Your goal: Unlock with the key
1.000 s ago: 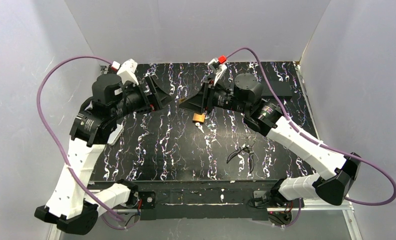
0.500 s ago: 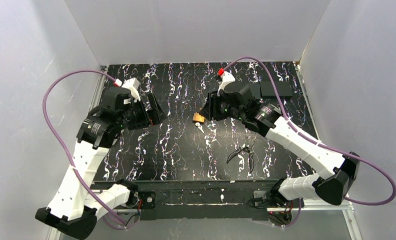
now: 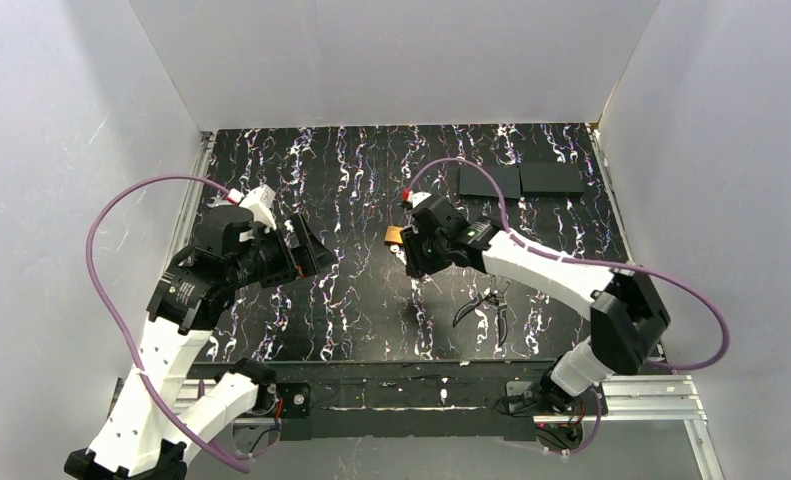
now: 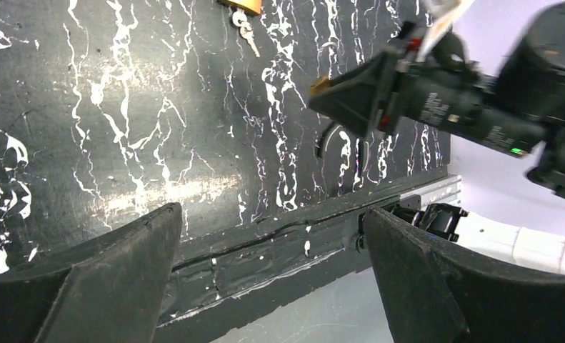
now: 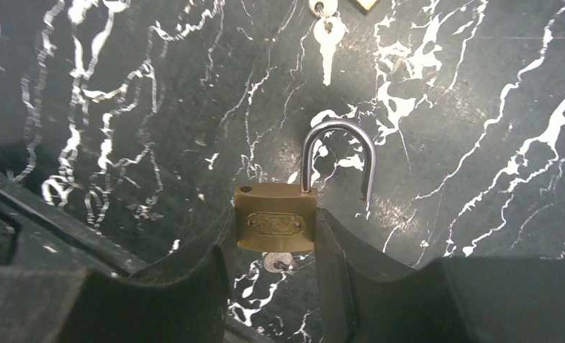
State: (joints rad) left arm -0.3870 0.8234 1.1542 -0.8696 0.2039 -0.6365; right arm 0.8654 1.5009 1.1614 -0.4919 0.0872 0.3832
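Well, right tool (image 5: 274,223) clamped on brass padlock (image 5: 276,207), shackle (image 5: 306,168) sprung, key (image 5: 278,263) below it; thin pinch may slip; left tool (image 4: 271,216) apart

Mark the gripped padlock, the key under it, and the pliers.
padlock (image 5: 276,223), right wrist view, brass body.
key (image 5: 278,263), right wrist view, rounded head.
pliers (image 3: 489,298), top external view, near the pivot.
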